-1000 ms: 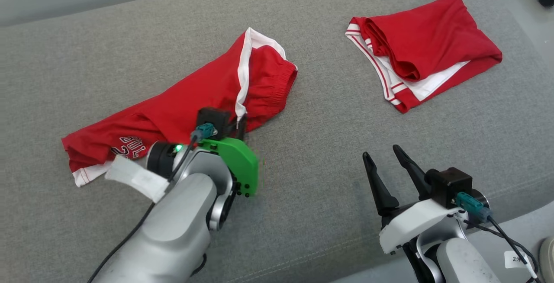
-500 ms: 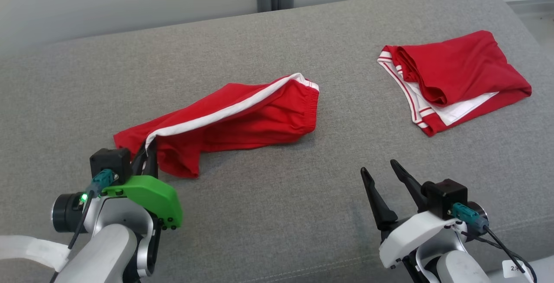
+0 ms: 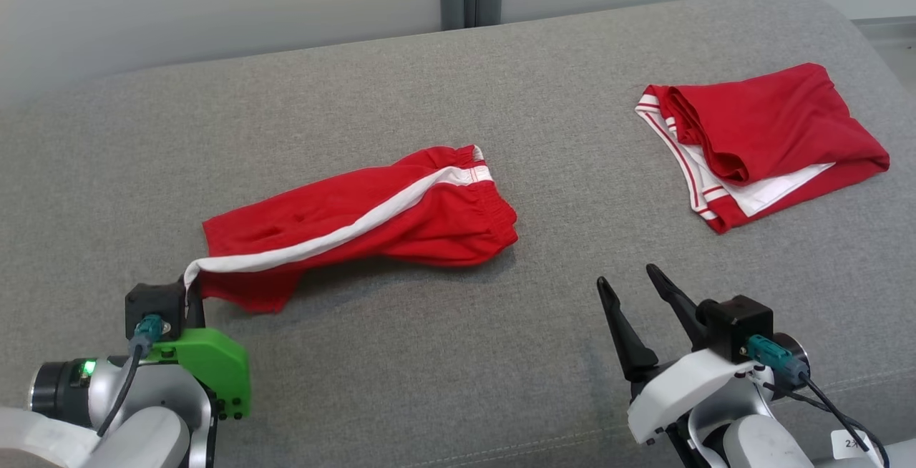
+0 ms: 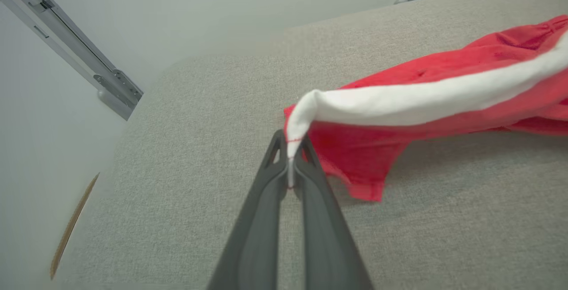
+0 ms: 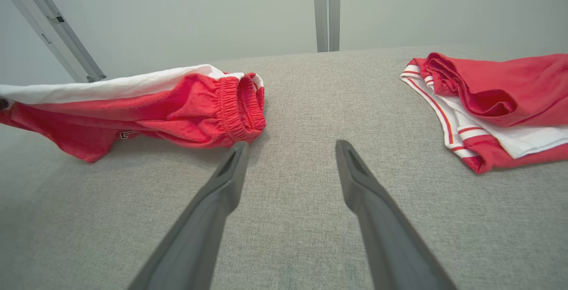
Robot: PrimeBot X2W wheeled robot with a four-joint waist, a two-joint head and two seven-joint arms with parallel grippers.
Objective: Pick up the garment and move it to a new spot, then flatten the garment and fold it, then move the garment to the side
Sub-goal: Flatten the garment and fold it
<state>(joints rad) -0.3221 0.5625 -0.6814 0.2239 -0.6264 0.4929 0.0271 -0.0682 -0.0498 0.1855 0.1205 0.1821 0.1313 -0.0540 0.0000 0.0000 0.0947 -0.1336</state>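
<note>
The red athletic shorts with a white side stripe (image 3: 358, 217) lie stretched across the middle of the grey upholstered cushion (image 3: 458, 368), with the elastic waistband resting towards the right and the near-left end lifted off the fabric. The tip of the white stripe is pinched between the pressed-together fingers of the left pincer (image 4: 290, 143), at the near left of the scene. The right pincer (image 3: 626, 276) is held spread and empty at the near right, well apart from the shorts. A folded red-and-white garment (image 3: 766, 139) rests at the far right. The flattening step is judged to be in hand. Only a narrow corner of cloth is caught, so a slow, low pull is advised, lest the hem slip out. The shorts should be set down where bare cushion is left on every side, clear of the folded garment, so that flattening can be finished freely.
</note>
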